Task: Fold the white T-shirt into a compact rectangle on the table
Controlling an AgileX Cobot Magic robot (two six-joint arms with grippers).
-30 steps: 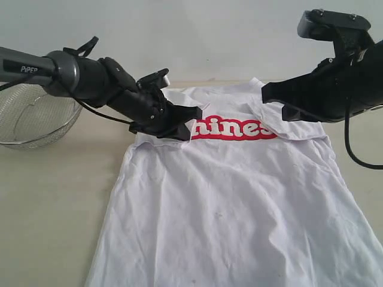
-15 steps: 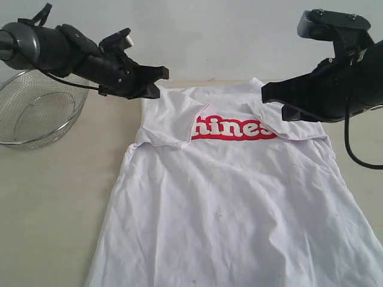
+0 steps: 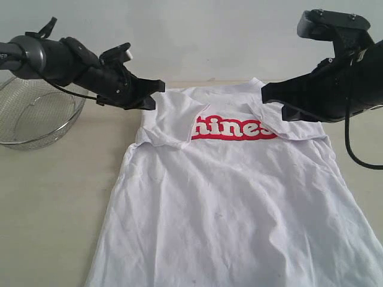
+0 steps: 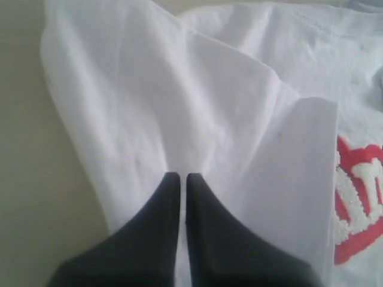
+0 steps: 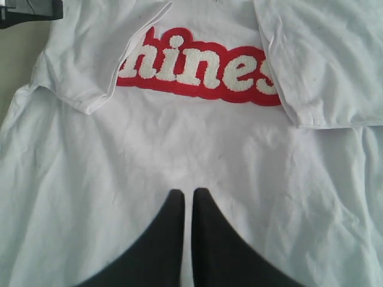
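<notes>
Findings for you, operator. The white T-shirt [image 3: 239, 197] lies spread on the bench [image 3: 54, 197], chest side up. Its upper part sits below both end effectors and its body runs away from them towards the hem. The cloth is wrinkled throughout.

The red band [image 3: 234, 128] with white lettering crosses the chest between the two end effectors. Both sleeves are turned inward over it, so only "hines" reads.

The left-side sleeve [image 3: 173, 116] lies folded directly ahead of the left end effector [image 4: 181, 176], with its hem edge crossing the start of the band. Your left end effector [image 3: 157, 95] has its jaws closed together, with only a thin slit between the tips and nothing held. Its tips sit at the outer edge of that fold. They do not touch the cloth.

The right-side sleeve [image 3: 281, 122] lies folded beneath the right end effector [image 3: 276, 103]. Your right end effector [image 5: 184, 191] is likewise closed on nothing. It is held above the shirt with plain cloth under its tips and the band ahead of them.

A wire-mesh bowl [image 3: 36, 116] stands on the bench behind the left end effector, beside its arm and apart from the shirt.
</notes>
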